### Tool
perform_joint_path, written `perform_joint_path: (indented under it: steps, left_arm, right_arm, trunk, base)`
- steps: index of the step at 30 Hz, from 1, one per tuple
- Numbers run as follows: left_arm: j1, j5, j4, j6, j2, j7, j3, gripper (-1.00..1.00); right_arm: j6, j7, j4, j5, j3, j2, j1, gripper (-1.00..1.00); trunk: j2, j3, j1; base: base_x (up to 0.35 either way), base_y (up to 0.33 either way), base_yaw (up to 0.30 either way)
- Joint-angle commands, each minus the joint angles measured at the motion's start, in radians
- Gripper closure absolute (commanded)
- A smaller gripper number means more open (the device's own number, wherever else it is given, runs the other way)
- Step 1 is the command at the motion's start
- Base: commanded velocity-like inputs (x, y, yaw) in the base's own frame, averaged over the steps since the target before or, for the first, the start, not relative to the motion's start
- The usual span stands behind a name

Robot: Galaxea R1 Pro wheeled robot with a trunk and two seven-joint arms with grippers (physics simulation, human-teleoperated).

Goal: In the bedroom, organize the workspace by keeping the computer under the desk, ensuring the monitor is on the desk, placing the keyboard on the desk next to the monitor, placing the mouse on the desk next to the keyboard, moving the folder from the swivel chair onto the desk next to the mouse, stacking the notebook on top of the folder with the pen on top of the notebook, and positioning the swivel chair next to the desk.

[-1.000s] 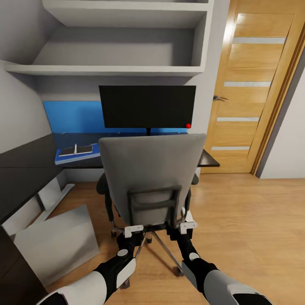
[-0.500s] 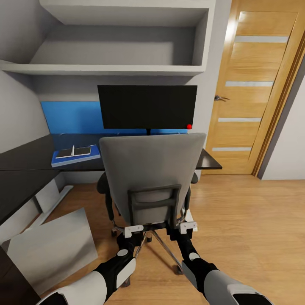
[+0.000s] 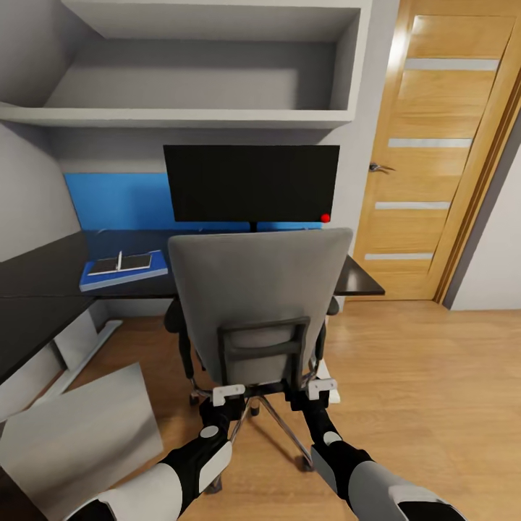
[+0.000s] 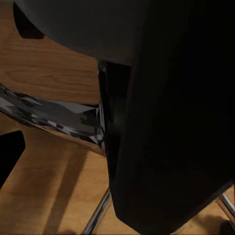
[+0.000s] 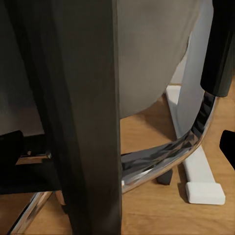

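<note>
Both arms out behind the swivel chair, left pincer and right pincer pressed at the lower corners of its backrest frame; clenched or released cannot be told, dark chair parts crowding both wrist views. Over the last second a slight creep of the whole scene: monitor a touch larger, table edge and wooden door slid outward, chair fixed against the pincers. Reads as base and chair rolling forward together. Ahead of the left pincer, blue folder already on the table, notebook and pen stacked on it. Probably the last step, nearly done.
</note>
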Motion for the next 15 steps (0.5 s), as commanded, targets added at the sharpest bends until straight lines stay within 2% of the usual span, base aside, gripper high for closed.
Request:
perform_joint_path:
  steps: [1, 6, 15]
  left_arm:
    - [-0.001, 0.008, 0.001, -0.005, 0.0, 0.005, -0.009, -1.0]
    - [-0.002, 0.009, 0.001, -0.004, 0.0, 0.004, -0.009, -1.0]
    - [-0.001, 0.009, 0.001, -0.002, 0.0, 0.005, -0.009, -1.0]
  right_arm:
    - [-0.003, -0.005, 0.001, 0.011, -0.007, 0.0, -0.001, -1.0]
    - [-0.003, -0.005, 0.001, 0.011, -0.007, 0.0, -0.001, -1.0]
    - [-0.003, -0.005, 0.001, 0.011, -0.007, 0.0, -0.001, -1.0]
  trunk:
    - [0.0, -0.001, 0.0]
    - [0.0, -0.001, 0.0]
    - [0.0, -0.001, 0.0]
  base:
    - [0.064, 0.0, 0.0]
    - [-0.043, 0.0, 0.0]
    - [-0.31, 0.0, 0.0]
